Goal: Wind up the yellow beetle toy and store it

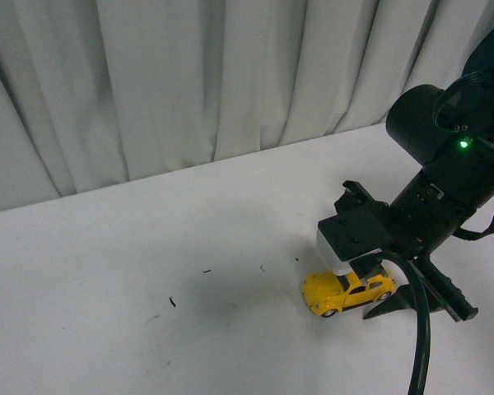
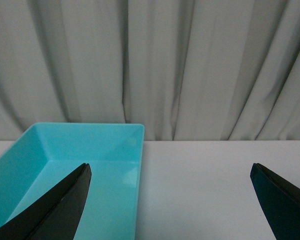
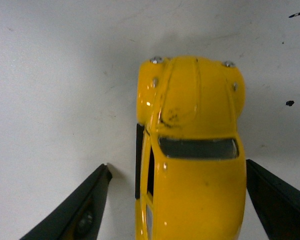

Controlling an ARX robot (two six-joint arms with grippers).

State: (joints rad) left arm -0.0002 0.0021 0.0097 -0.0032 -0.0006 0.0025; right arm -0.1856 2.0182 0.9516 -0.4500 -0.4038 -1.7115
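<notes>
The yellow beetle toy (image 1: 348,290) stands on its wheels on the white table (image 1: 148,247) at the front right, nose toward the left. My right gripper (image 1: 377,293) hangs directly over it, open, one finger on each side of the body. In the right wrist view the yellow beetle toy (image 3: 192,150) fills the gap between the two dark fingers (image 3: 77,212); one finger nearly touches its side, the other stands a little apart. My left gripper (image 2: 170,172) is open with nothing between its fingers, out of the front view.
A turquoise bin (image 2: 90,150), nothing inside it, sits on the table in the left wrist view, under one left finger. Grey curtains (image 1: 189,82) close off the table's far edge. Small dark specks (image 1: 172,302) lie on the table.
</notes>
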